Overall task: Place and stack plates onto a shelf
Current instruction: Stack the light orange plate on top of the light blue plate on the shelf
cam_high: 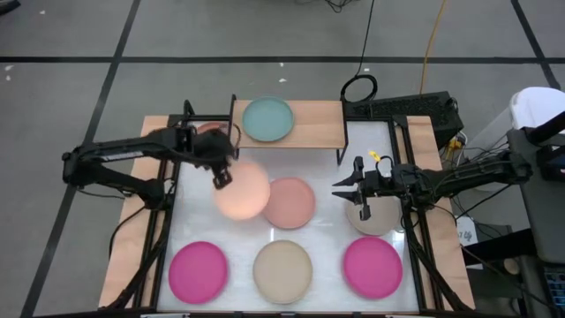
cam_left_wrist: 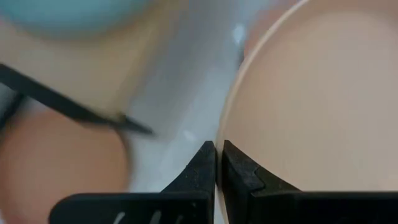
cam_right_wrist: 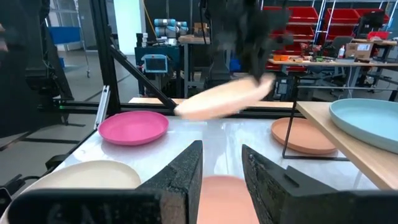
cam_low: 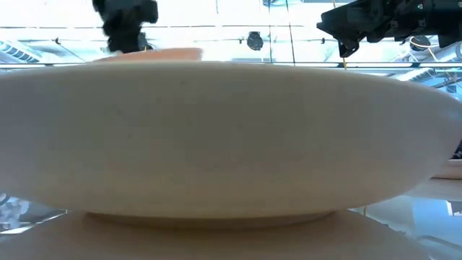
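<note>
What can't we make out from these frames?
- Low view: a beige plate right at the lens hides nearly the whole table.
- Left wrist view: the left gripper is shut on the peach plate; motion blur smears the shelf.
- High view: the plate left of the shelf is mostly hidden by the left arm.

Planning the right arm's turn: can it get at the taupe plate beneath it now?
Probably yes: the right gripper, fingers open, hovers by the taupe plate, with nothing on it.
</note>
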Motion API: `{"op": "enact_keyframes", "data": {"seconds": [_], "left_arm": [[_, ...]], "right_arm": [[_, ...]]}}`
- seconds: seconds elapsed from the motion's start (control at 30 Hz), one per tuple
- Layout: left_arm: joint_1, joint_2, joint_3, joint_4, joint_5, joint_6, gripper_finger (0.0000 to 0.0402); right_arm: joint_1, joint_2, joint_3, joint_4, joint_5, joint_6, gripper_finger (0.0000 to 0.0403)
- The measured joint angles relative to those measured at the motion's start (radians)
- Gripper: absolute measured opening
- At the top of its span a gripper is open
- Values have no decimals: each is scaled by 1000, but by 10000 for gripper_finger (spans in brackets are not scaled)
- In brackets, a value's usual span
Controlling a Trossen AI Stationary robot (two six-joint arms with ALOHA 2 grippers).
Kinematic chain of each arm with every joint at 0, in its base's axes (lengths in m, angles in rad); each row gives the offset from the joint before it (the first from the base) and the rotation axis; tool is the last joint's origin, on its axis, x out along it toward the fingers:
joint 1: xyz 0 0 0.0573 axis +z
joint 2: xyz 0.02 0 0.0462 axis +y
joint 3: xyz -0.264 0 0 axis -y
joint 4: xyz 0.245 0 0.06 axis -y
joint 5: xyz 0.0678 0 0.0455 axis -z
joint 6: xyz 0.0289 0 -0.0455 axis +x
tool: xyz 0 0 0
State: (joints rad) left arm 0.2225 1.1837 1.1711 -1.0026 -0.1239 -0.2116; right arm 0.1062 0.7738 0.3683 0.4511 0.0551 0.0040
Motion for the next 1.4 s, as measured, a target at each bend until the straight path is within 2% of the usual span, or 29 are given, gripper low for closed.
{"op": "enact_keyframes", "data": {"seconds": [0.1, 0.23, 0.53, 0.77, 1.03, 1.23, 1.4], "left_arm": [[44, 5, 111, 40, -66, -18, 10], [132, 37, 217, 123, -76, -20, 10], [368, 230, 349, 138, 144, -43, 10], [483, 352, 373, 142, 172, -110, 10], [536, 418, 373, 179, 168, -117, 22], [542, 427, 373, 273, 156, -132, 25], [539, 427, 373, 274, 153, -141, 32]], "right_arm": [[0, 0, 0, 0, 0, 0, 98], [0, 0, 0, 14, 0, 0, 98], [0, 0, 0, 54, 1, -13, 98], [0, 0, 0, 54, 1, -16, 98], [0, 0, 0, 39, 1, -16, 98], [0, 0, 0, 37, 1, -13, 98], [0, 0, 0, 31, 1, 7, 98]]}}
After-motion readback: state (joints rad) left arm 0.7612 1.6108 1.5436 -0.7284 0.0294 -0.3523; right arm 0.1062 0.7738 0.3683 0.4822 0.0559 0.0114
